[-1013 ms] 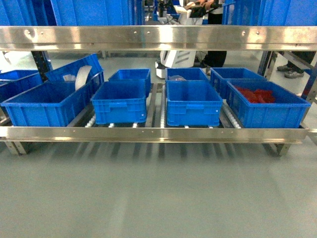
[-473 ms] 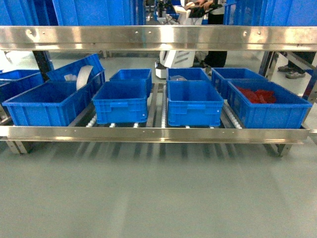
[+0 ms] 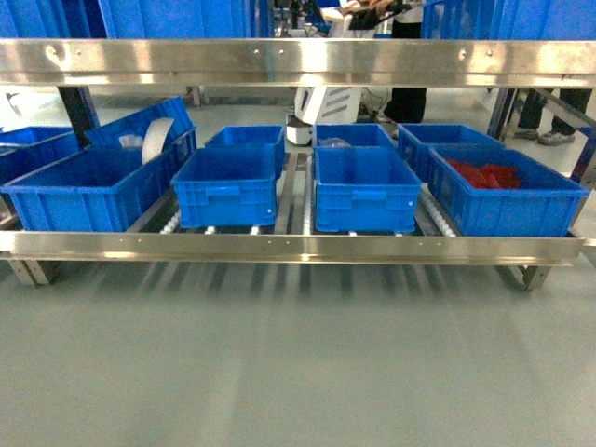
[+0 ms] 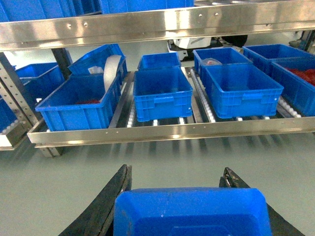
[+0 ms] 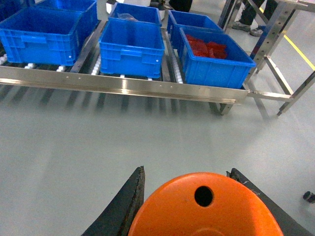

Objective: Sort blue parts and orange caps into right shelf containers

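My left gripper [image 4: 176, 170] is shut on a blue part [image 4: 192, 211], a bright blue block that fills the bottom of the left wrist view between the black fingers. In the right wrist view my right gripper [image 5: 186, 170] is shut on an orange cap [image 5: 204, 209] with a small hole in its flat top. Both hang over grey floor, short of the shelf. The right shelf containers stand on the low roller shelf: a blue crate [image 3: 365, 191] [image 5: 132, 42] and, right of it, a blue crate [image 3: 507, 200] [image 5: 214, 64] holding red pieces. Neither gripper shows in the head view.
A steel front rail [image 3: 289, 247] runs along the low shelf, and an upper steel rail [image 3: 298, 60] crosses above it. More blue crates [image 3: 225, 191] stand to the left, one [image 3: 88, 191] with a white roll [image 3: 156, 142]. Shelf legs [image 5: 273, 42] stand at the right. People stand behind.
The shelf has shifted slightly upward in the head view and looks a little nearer. The crates stay in place.
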Motion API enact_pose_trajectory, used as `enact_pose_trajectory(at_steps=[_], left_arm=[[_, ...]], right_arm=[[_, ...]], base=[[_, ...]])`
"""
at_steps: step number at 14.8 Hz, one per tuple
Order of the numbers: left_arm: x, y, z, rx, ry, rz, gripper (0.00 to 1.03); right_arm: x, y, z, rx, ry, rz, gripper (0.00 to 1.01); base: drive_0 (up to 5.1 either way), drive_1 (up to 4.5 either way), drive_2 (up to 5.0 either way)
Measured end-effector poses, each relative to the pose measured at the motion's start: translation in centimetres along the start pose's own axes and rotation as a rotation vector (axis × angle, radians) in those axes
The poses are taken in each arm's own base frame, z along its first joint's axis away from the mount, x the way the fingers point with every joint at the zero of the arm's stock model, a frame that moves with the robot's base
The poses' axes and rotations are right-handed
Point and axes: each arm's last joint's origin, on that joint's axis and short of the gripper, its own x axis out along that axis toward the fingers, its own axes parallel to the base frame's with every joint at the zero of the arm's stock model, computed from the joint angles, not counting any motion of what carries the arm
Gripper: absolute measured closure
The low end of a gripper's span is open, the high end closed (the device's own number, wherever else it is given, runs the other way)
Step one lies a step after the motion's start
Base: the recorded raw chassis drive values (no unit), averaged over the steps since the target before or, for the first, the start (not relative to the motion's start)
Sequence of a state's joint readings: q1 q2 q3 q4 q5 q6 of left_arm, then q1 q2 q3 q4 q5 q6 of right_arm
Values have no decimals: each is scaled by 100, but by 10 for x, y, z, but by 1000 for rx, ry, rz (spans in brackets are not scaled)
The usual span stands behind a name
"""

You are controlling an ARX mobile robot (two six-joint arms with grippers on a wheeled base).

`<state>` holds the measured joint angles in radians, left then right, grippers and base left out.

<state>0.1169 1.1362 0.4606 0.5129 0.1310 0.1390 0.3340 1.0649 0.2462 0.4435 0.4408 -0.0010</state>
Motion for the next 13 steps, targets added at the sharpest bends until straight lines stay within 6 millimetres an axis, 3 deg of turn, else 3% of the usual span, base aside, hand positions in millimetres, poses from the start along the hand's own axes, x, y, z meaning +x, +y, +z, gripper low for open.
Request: enact_pose_trajectory(at_steps=[13], left_arm=[[0, 0, 0, -1, 3, 0, 58]], right_arm=[[0, 0, 0, 0, 1, 0, 59]], base=[[0, 0, 0]])
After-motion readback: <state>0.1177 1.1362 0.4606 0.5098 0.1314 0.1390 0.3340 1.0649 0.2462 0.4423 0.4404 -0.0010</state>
